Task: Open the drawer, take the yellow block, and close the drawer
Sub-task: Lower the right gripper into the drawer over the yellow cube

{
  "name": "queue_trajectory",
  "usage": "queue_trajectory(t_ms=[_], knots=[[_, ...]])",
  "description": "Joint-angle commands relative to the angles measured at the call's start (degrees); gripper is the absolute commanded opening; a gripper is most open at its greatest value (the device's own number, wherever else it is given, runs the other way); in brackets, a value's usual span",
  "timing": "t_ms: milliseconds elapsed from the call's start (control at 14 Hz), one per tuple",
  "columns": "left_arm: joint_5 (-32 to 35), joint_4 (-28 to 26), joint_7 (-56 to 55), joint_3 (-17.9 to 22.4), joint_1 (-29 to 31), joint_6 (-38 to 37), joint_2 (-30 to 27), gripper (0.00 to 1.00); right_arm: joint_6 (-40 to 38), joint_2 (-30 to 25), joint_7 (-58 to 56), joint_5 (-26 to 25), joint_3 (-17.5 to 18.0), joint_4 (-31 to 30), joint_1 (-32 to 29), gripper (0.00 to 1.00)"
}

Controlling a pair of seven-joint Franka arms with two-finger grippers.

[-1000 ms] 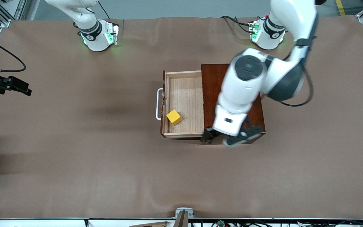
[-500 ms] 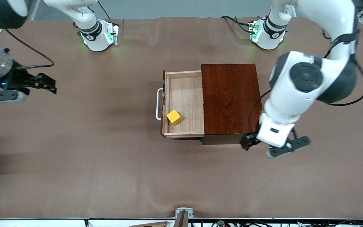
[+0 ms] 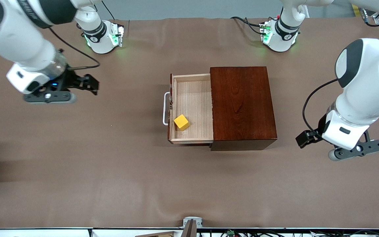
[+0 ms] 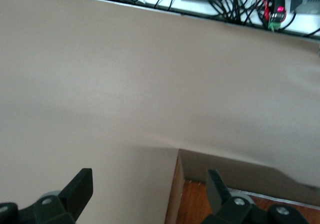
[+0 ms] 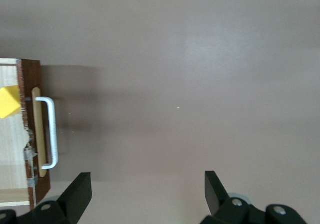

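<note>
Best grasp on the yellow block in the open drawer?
Probably straight down from above, fingers on two opposite side faces. The yellow block sits rotated in the drawer, close to the front panel by the handle, so turn the wrist to match its faces and keep the fingers off that panel. The right gripper, open over the table, is the nearer one.

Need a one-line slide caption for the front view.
Drawer open with yellow block inside; right gripper open over bare table, left gripper open beside the box.
</note>
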Motion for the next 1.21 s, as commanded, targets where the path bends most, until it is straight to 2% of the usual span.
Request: queue_trajectory(t_ms=[0, 143, 214, 357, 571, 714, 929, 1143], knots=[[-0.7, -4.9, 5.7, -0.7, -0.1, -3.7, -5.7, 1.00, 1.1, 1.4, 1.1, 2.5, -0.5, 0.6, 2.0, 1.00], [-0.8, -5.2, 7.2, -0.6, 0.3, -6.0, -7.4, 1.00, 3.1, 1.9, 3.4, 7.1, -0.5, 0.5, 2.2, 1.00], [-0.8, -5.7, 7.3, -0.7, 0.8, -6.8, -8.0, 1.00, 3.9, 2.5, 4.7, 7.8, -0.5, 0.6, 3.2, 1.00], [-1.2, -6.7, 9.3, -0.6, 1.1, -8.5, -9.8, 1.00, 6.8, 4.3, 5.5, 7.7, -0.5, 0.6, 7.5, 1.00], [-3.1, -11.8, 14.3, -0.6, 3.4, -9.4, -15.6, 1.00, 11.7, 7.8, 14.2, 7.4, -0.6, 0.6, 12.8, 1.00], [-6.6, -15.2, 21.6, -0.6, 7.1, -9.3, -19.0, 1.00, 14.9, 10.0, 29.8, 7.0, -0.6, 1.2, 14.7, 1.00], [-6.7, -14.5, 22.5, -0.5, 7.6, -11.9, -20.6, 1.00, 16.3, 15.0, 50.8, 6.8, -0.6, 5.7, 16.1, 1.00], [-6.8, -13.9, 23.4, -1.0, 8.6, -14.5, -21.0, 1.00, 17.6, 18.5, 73.1, 7.4, -0.5, 7.0, 16.6, 1.00]])
